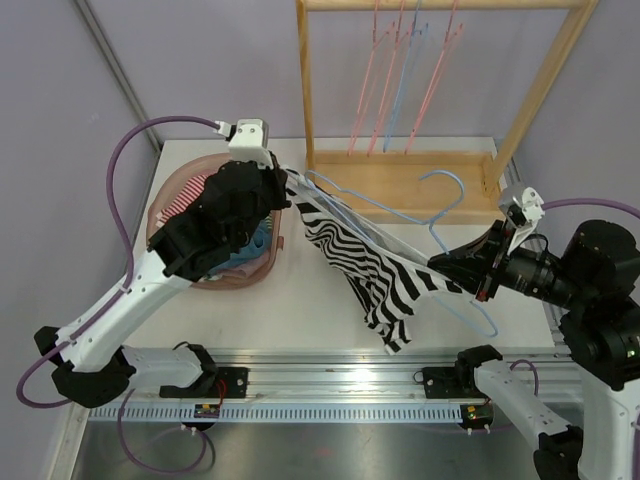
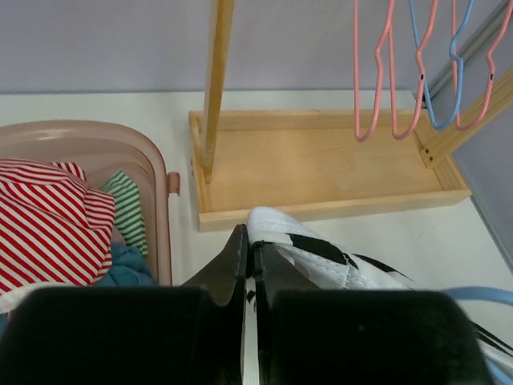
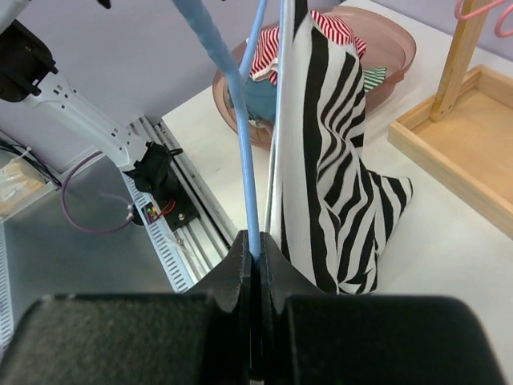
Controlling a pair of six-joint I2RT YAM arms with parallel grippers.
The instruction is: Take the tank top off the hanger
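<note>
Tank top (image 1: 370, 265): black-and-white zebra stripes, strung on the hanger and stretched in the air between the two claws. Its lower end droops toward the surface near the front edge.
Hanger (image 3: 212, 40): light blue wire, lying slantwise through the tank top. Its hook points toward the wooden rack, and its far end reaches past the right claw.
Left claw (image 2: 249, 249): pressed together, pinching a fold of the tank top's upper edge at the garment's left end, just beside the basket.
Right claw (image 3: 255, 253): pressed together on the blue wire of the hanger, with the striped fabric hanging right next to the fingers.
Surface (image 1: 300, 300): white, carrying the basket on the left and the rack at the back.
Basket (image 2: 157, 224): pink and round, holding a red-and-white striped garment (image 2: 48, 216), a green-striped piece and something blue.
Rack (image 2: 321, 168): pale wood with a tray base and upright posts, standing behind the tank top.
Spare hangers (image 2: 357, 80): pink and blue wire ones hanging from the rack's top bar.
</note>
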